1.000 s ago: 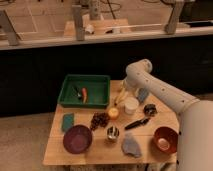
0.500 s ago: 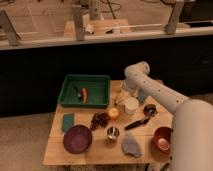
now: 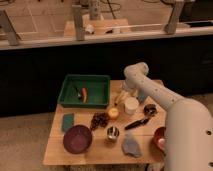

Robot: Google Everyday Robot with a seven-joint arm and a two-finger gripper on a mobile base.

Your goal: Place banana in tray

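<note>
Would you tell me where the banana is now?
The banana lies on the table mid-view, between the tray and the white cup, with the gripper close above it.

The wooden table [image 3: 97, 151] is showing a matt pale surface, the tray [image 3: 64, 95] is looking like dark green plastic, the small metal cup [image 3: 113, 133] is gleaming, the grey cloth [image 3: 132, 146] is lying matt, and the smooth white arm's gripper [image 3: 122, 95] is hanging beside the white cup [image 3: 131, 105].
</note>
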